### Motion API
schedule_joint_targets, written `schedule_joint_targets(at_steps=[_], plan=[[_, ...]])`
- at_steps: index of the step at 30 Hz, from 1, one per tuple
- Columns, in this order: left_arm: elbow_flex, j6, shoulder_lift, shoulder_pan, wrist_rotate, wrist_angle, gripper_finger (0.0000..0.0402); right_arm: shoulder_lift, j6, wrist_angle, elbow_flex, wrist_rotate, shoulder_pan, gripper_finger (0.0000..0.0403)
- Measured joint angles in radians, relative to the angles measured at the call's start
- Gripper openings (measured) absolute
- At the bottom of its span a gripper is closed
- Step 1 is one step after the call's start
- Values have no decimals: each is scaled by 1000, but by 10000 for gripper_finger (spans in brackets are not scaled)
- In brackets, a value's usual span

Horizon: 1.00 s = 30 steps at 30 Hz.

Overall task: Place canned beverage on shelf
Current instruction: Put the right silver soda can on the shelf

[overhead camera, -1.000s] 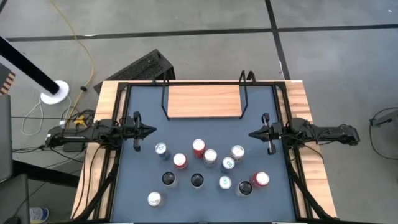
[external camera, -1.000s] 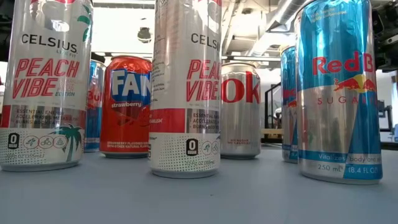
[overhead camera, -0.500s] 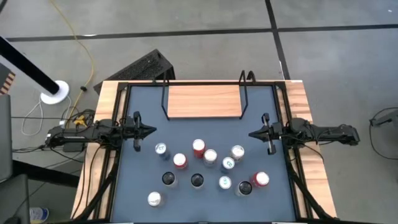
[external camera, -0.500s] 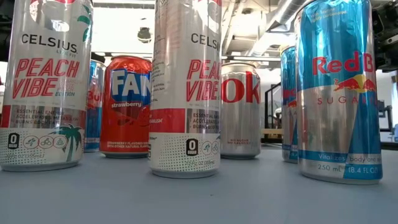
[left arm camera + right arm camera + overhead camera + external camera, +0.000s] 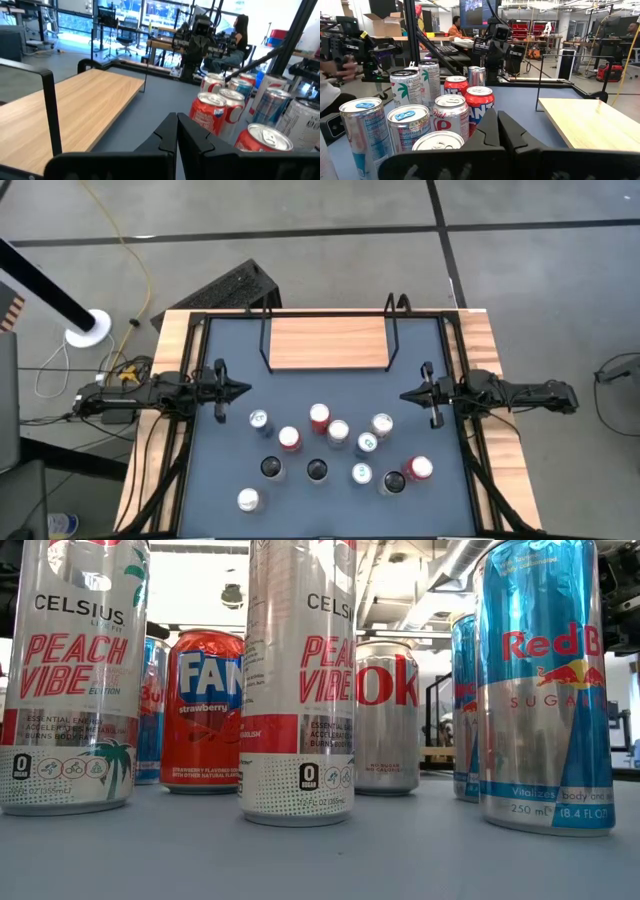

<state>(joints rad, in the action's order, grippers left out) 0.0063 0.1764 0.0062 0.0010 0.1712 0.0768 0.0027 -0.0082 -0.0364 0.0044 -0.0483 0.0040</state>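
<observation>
Several cans [image 5: 338,432] stand upright on their bases in a cluster on the dark grey tabletop, in the middle and near half; the low view shows them close [image 5: 297,680]. The shelf [image 5: 327,342], a light-wood board with black wire ends, stands empty at the far middle. My left gripper [image 5: 244,391] is shut and empty at the table's left side, level, pointing right. My right gripper [image 5: 405,395] is shut and empty at the right side, pointing left. Both are above the table, beside the cluster and clear of it.
The table has flat wooden edges [image 5: 170,360] left and right. A dark keyboard-like object [image 5: 225,288] lies on the floor behind the table. People sit in the room beyond, in the left wrist view [image 5: 239,31] and the right wrist view [image 5: 456,26].
</observation>
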Motion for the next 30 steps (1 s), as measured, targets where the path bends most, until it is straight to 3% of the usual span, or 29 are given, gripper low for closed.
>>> schedule_joint_targets(at_steps=[5,12,16,23,25,30], plan=[[0,9,0,0,-3,-12,0,0,0,0,0,1,-1,0],[0,182,0,-1,-6,-20,0,0,101,-51,0,15,-6,0],[0,205,0,-1,75,-6,0,0,196,-198,0,21,-6,0],[0,307,0,-1,146,19,0,0,195,-399,0,22,-6,0],[0,307,0,-1,216,85,0,0,160,-430,2,29,-7,0],[0,262,1,-1,346,228,4,3,108,-288,74,79,-29,13]])
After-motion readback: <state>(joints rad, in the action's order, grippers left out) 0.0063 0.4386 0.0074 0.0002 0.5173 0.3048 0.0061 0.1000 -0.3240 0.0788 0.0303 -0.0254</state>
